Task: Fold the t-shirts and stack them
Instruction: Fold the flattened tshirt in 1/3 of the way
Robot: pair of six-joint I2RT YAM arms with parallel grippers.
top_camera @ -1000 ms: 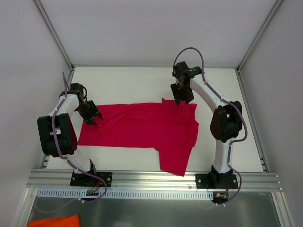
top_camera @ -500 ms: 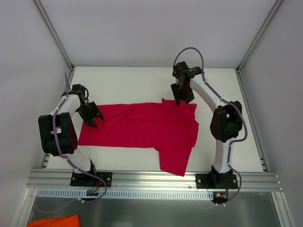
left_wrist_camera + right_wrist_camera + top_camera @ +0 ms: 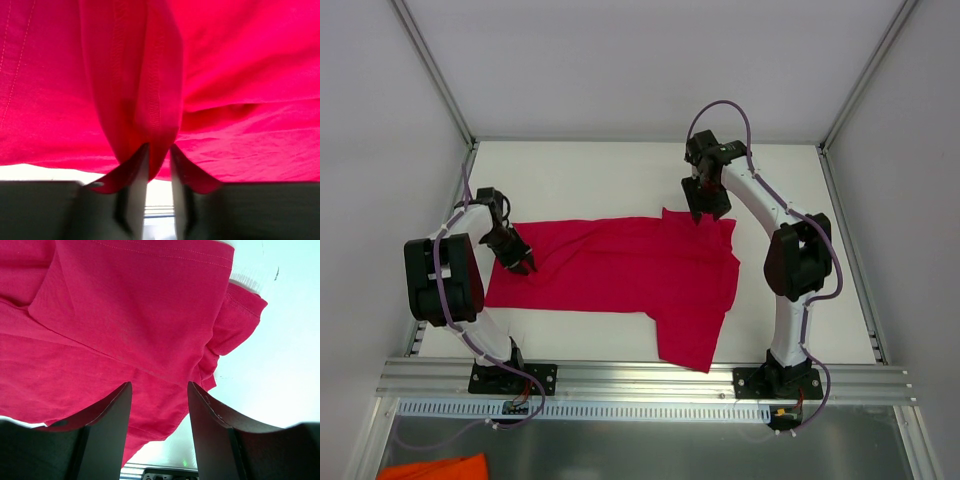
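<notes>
White table (image 3: pixel 600 170), white walls (image 3: pixel 650 60); the t-shirt (image 3: pixel 620 270) is lying spread mid-table. A rail (image 3: pixel 640 378) is fronting it, orange cloth (image 3: pixel 435 468) below. Left gripper (image 3: pixel 523 265) is pinching its left edge, jaws nearly closed. Right gripper (image 3: pixel 705 213) is hanging half-open over its far right corner.

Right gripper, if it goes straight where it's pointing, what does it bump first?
The red t-shirt. The right gripper has its fingers open and points right at the cloth. How near it is, I can't tell. The white table lies underneath.

A plain crimson t-shirt (image 3: pixel 620 268) is spread mostly flat across the white table (image 3: pixel 620 180), with its left edge gathered into a raised fold.
</notes>
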